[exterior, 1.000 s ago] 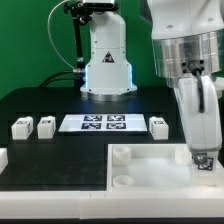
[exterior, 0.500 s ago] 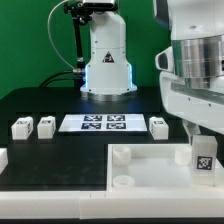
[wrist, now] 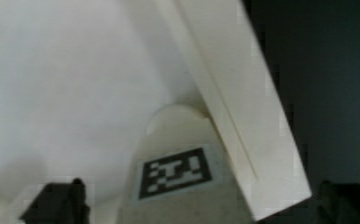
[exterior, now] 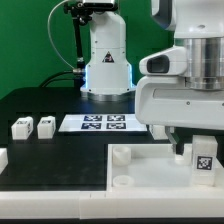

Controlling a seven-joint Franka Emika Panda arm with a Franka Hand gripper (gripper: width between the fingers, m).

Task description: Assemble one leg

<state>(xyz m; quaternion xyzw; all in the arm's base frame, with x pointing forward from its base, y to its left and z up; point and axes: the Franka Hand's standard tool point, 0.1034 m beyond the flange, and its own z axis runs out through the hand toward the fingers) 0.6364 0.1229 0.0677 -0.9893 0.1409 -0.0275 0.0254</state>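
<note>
Black table (exterior: 40, 100) — arm swung over tabletop (exterior: 150, 170); leg (exterior: 203, 159) seated; end effector state unclear.

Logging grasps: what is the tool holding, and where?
Cannot be told: the tool sits over a leg on the tray, contact unseen.

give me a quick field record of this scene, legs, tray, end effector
legs left on table: three, two side by side left of the marker board, one right of it
leg on tray: one, tag facing camera, at the exterior view's right corner
tray: large white piece, empty socket at rear left
end effector: fingertips straddle the mounted leg in wrist view; open or shut unclear
</note>
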